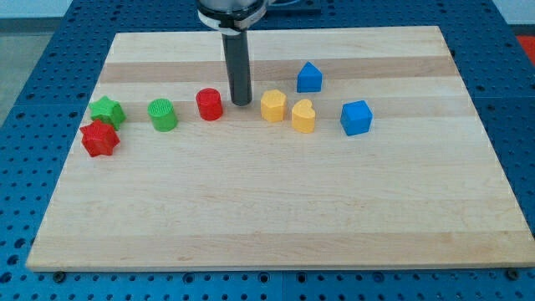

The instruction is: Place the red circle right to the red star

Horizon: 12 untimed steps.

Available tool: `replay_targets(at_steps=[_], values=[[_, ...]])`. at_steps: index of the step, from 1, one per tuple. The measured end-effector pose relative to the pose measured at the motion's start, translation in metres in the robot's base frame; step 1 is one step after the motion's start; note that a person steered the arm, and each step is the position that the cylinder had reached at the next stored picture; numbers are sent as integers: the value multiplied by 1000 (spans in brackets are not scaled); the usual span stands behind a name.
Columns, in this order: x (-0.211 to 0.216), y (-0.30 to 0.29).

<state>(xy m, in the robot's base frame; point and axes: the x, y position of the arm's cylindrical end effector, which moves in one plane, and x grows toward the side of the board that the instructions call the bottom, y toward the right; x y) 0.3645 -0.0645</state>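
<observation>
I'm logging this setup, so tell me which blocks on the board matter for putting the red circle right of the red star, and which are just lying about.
In the job: red circle, red star, my tip just right of the circle.

Lying about: green star, green circle, two yellow blocks, two blue blocks.

Rod (pixel 239 67) upper part and arm mount cut off by view's top edge. Green star (pixel 107 110) lower edge partly hidden behind red star (pixel 99 139). Yellow blocks are a hexagon and a heart.
</observation>
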Motion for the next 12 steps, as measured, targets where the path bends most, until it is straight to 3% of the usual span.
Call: replay_targets(at_steps=[5,12], values=[[2,-51],[63,-80]])
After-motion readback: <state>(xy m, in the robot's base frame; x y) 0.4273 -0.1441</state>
